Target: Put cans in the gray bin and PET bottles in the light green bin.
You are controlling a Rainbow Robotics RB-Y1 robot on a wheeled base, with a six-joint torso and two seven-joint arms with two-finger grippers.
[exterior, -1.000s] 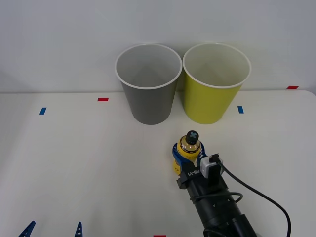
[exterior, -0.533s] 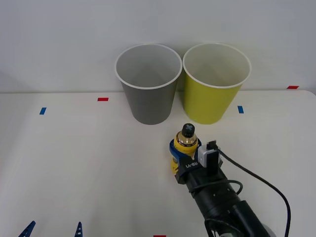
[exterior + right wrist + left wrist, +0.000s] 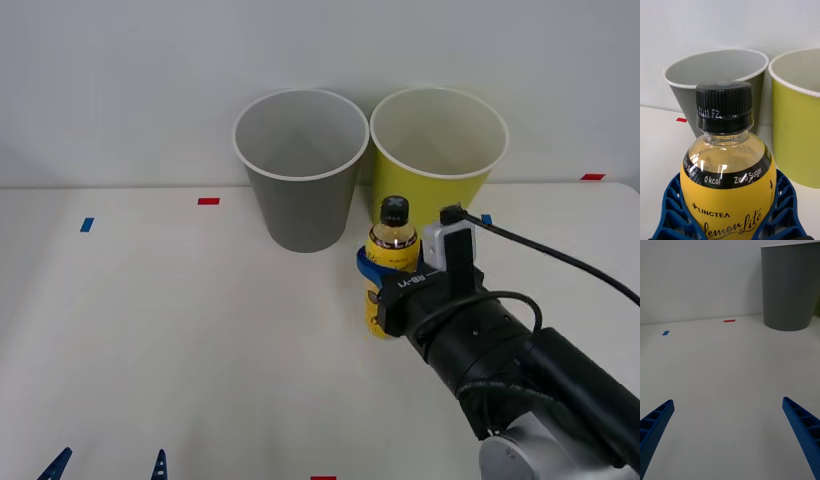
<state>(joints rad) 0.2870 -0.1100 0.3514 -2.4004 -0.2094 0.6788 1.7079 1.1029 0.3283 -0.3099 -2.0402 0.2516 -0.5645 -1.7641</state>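
Now the right gripper (image 3: 385, 285) clamps the yellow bottle (image 3: 392, 262) upright, lifted just near of the light green bin (image 3: 437, 175), the gray bin (image 3: 300, 172) to its left. Next it needs raising over the green rim, then releasing. The left gripper (image 3: 105, 467) waits spread wide, near-left.

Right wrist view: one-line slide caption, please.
Right gripper clamps the yellow bottle before the gray bin and light green bin.

Bottle (image 3: 728, 176): "LINGTEA Lemon Lite", "0 kcal".
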